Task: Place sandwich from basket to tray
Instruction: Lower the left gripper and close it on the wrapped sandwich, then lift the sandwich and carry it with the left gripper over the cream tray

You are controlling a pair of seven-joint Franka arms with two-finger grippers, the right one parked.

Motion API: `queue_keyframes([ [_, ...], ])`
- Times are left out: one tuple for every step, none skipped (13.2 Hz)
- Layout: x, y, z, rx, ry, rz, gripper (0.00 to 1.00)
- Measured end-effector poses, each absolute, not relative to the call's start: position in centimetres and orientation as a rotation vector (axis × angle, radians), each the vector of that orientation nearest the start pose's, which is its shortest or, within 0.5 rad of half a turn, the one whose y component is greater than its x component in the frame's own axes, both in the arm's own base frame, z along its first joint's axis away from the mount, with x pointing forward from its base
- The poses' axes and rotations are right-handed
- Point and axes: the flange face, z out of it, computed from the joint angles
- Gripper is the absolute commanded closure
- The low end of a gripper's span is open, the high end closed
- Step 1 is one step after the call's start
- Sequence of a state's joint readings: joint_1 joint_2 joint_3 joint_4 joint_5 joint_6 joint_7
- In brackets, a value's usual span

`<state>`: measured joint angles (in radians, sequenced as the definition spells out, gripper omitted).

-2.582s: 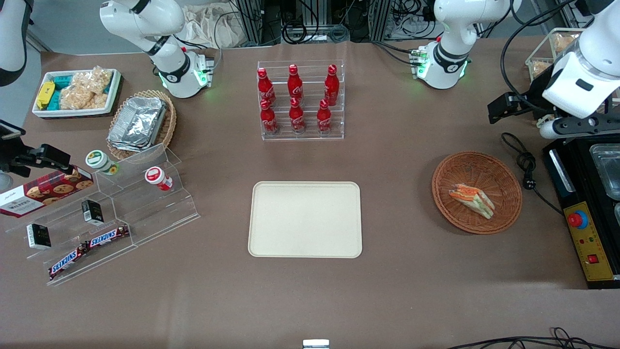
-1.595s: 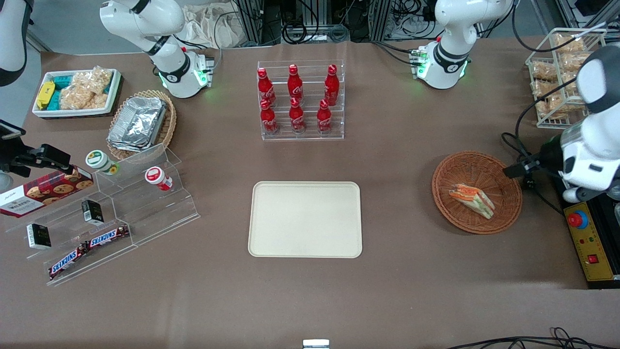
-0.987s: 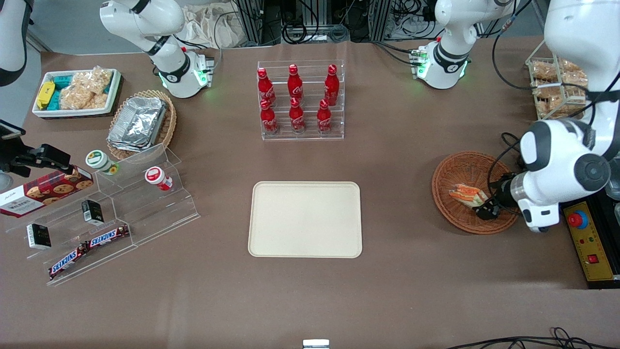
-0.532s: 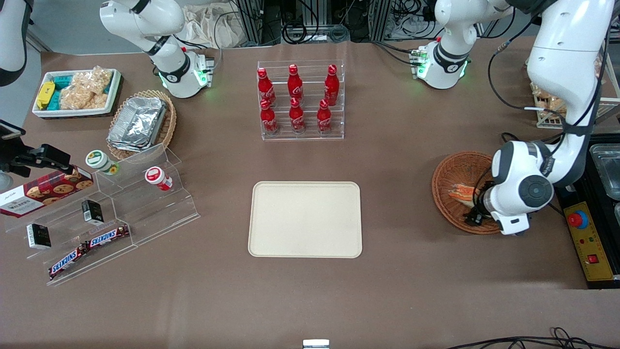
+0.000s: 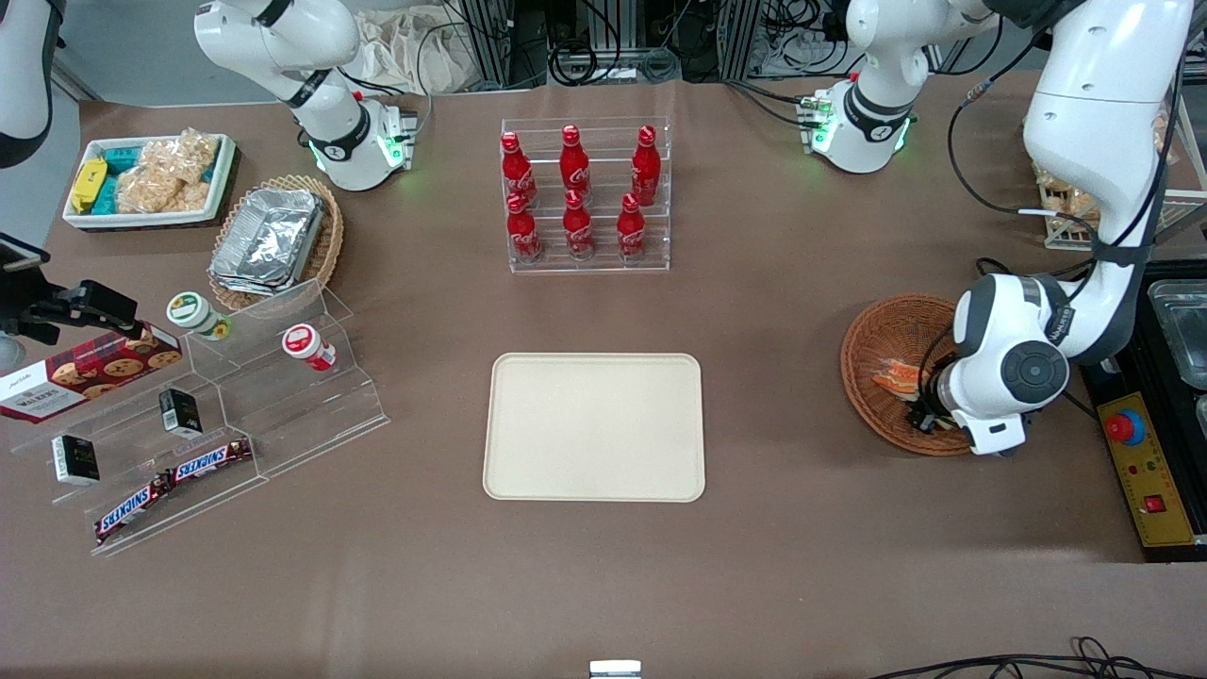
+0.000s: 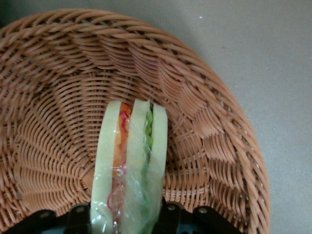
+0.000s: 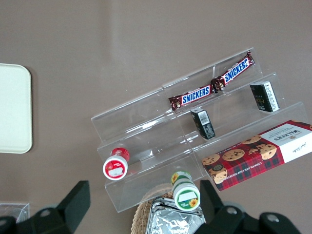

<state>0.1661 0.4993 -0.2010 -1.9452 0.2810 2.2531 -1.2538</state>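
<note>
Down inside the basket (image 5: 891,370) the gripper (image 6: 125,220) is set at the sandwich (image 6: 130,168), one finger base seen on either side of the wrapped wedge, though whether the wedge is clamped yet cannot be told. If the lift is begun on loose clear wrap alone, the sandwich could be let slip back into the wicker, well short of the tray (image 5: 594,426). Only an orange sliver of filling is shown in the front view, the rest being hidden by the wrist, whereas both filling layers and the straddling fingers are revealed by the left wrist view.
</note>
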Motion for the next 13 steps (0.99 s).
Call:
queue_keyframes([
  [60.3, -1.1, 22.1, -2.573, -1.457, 0.098, 1.0],
  [60.6, -1.2, 23.5, -2.598, -1.425, 0.077, 1.0],
  [60.9, -1.6, 25.5, -2.638, -1.366, 0.058, 1.0],
  [61.0, -2.3, 27.8, -2.68, -1.303, 0.051, 1.0],
  [61.0, -3.7, 30.7, -2.731, -1.261, 0.049, 1.0],
  [61.0, -5.2, 33.1, -2.778, -1.247, 0.045, 1.0],
  [61.1, -7.1, 35.3, -2.83, -1.234, 0.039, 1.0],
  [61.1, -9.2, 37.0, -2.873, -1.21, 0.033, 1.0],
  [60.9, -11.7, 38.2, -2.91, -1.164, 0.027, 1.0],
  [60.5, -14.6, 39.1, -2.953, -1.101, 0.023, 1.0],
  [59.8, -17.5, 39.5, -2.994, -1.031, 0.025, 1.0],
  [58.8, -20.6, 39.9, -3.032, -0.958, 0.03, 1.0],
  [57.7, -23.6, 40.1, -3.068, -0.879, 0.028, 1.0],
])
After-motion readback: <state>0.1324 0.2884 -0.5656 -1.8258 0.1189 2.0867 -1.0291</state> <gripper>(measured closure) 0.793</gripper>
